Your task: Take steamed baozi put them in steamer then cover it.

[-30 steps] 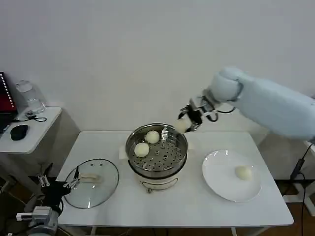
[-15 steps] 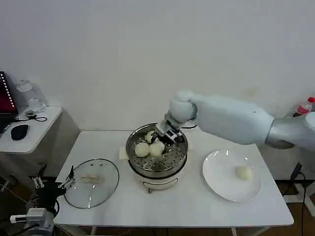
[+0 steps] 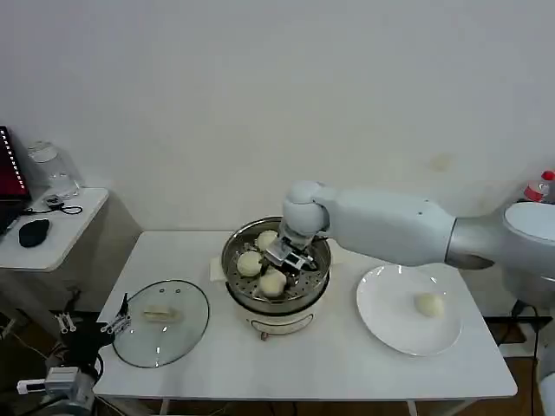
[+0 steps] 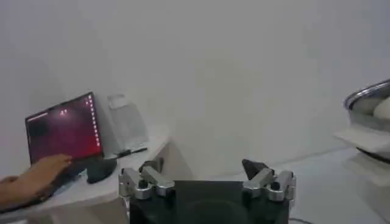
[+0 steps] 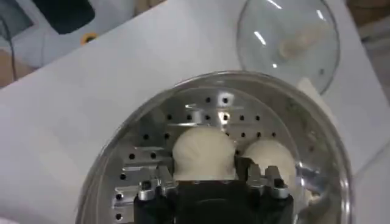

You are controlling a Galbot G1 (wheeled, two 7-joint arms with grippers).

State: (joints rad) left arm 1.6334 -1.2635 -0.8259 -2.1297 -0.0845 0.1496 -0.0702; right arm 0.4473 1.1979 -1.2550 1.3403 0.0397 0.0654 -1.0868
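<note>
The steamer (image 3: 276, 299) stands mid-table on its white base. On its perforated tray (image 5: 201, 109) lie two baozi (image 3: 250, 263) (image 3: 267, 238) towards the left and back. My right gripper (image 3: 289, 260) reaches down into the pot and is shut on a third baozi (image 5: 204, 155), which rests low on the tray beside another bun (image 5: 268, 159). A fourth baozi (image 3: 427, 303) lies on the white plate (image 3: 390, 329) at the right. The cover (image 3: 160, 322), a glass lid, lies flat on the table at the left. My left gripper (image 4: 203, 169) hangs open and idle by the table's left edge.
A side table (image 3: 52, 234) at the far left carries a laptop (image 4: 64, 131), a mouse (image 3: 35, 232) and a clear jar (image 3: 52, 169). A bottle (image 3: 539, 186) stands at the far right. Bare tabletop runs along the front edge.
My right arm swung left from behind the pot with the baozi and lowered it into the steamer, onto the tray in front of the other two buns. The left arm stayed put.
</note>
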